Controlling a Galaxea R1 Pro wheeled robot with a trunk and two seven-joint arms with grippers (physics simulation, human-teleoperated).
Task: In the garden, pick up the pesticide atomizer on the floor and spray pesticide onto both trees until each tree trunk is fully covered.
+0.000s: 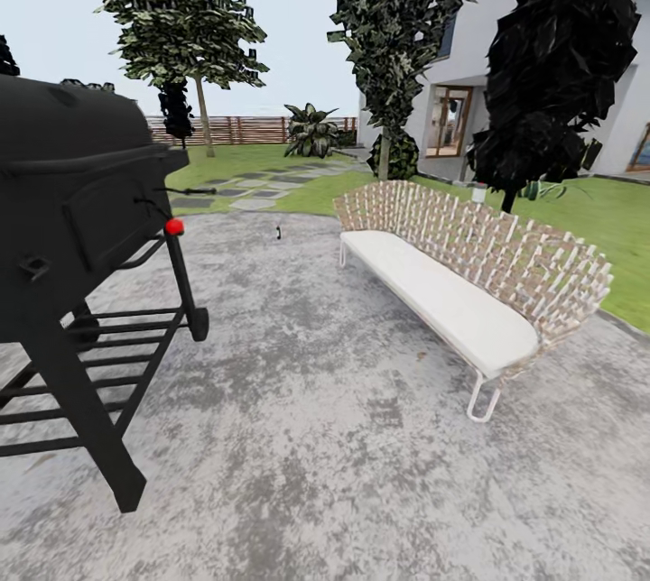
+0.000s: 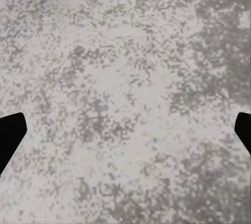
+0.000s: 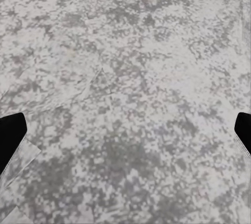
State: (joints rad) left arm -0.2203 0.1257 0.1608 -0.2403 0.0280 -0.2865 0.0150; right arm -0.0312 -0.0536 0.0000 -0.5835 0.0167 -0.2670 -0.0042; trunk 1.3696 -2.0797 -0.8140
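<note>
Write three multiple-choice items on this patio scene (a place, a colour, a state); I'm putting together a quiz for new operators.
1. Where is the pesticide atomizer?
A. On the bench seat
B. On the paving, between grill and bench
C. On the grill's lower rack

2. What colour is the knob on the grill?
A. White
B. Green
C. Red

3. How does the left gripper stand?
A. Open, holding nothing
B. Shut on the bottle
C. Shut on a branch

Answers:
1 B: in the head view the small dark bottle stands on the grey paving beyond the grill and left of the bench, near the lawn's edge.
2 C: the knob shows bright red against the black grill.
3 A: in the left wrist view the fingertips sit far apart with bare paving between them.
</note>
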